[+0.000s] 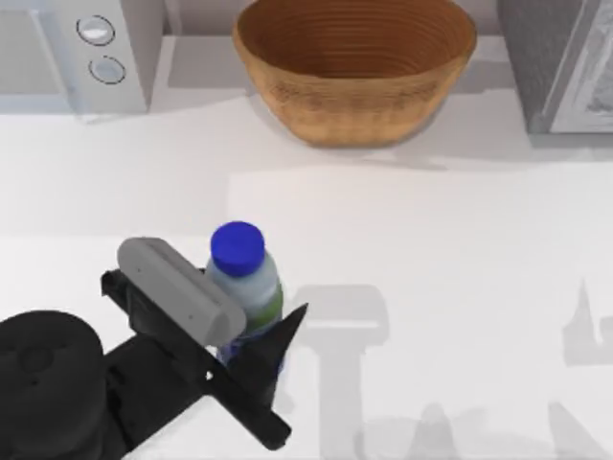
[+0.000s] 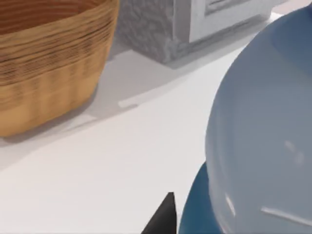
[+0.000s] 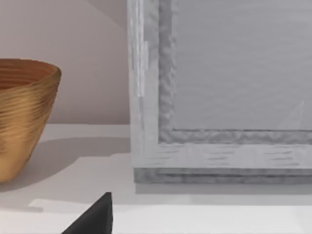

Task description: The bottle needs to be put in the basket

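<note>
top view: left gripper [image 1: 251, 331] apparently clasping upright bottle [image 1: 243, 278], well apart from basket [image 1: 354, 67]

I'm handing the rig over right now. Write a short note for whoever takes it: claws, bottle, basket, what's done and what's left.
Left claw: at the table's front left, closed around the bottle, which stands upright with its blue cap up.
Right claw: parked off to the right, near the grey cabinet.
Basket: at the back centre of the table, nothing in it.
Done: bottle gripped.
Left: carry it to the basket and release it inside.
</note>
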{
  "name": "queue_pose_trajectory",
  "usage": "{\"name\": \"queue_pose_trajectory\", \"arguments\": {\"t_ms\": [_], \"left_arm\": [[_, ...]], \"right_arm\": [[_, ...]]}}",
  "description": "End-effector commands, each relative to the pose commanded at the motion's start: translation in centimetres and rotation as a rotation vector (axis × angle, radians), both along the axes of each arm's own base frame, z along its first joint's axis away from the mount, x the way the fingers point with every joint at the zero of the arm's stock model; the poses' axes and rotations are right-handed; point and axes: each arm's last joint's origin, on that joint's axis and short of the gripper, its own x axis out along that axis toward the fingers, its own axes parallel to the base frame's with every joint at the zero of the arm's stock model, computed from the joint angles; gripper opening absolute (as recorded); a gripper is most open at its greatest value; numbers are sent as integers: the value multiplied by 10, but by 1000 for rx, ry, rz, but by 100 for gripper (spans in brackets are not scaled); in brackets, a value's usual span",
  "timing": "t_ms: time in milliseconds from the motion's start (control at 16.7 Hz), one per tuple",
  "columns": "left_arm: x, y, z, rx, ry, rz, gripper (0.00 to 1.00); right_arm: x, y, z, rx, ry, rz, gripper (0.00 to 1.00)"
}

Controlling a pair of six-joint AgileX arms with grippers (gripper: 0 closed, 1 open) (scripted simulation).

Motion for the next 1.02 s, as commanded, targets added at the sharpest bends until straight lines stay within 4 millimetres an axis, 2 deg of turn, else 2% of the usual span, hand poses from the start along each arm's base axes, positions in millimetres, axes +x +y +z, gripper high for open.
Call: {"name": "queue_pose_trajectory", "arguments": {"t_ms": [120,300,600,840,1020], "left_arm": [[16,-17,17,11,9,40,0],[51,-51,49,23,17,130,0],[134,-117,101,27,12,329,0],[203,-158,126,17,-4,495,0],[245,-173,133,6,-16,605,0]], "right_arm": [[0,0,0,0,0,0,100],[0,0,0,0,0,0,100],[0,0,0,0,0,0,100],[0,0,0,0,0,0,100],[0,0,0,0,0,0,100]]}}
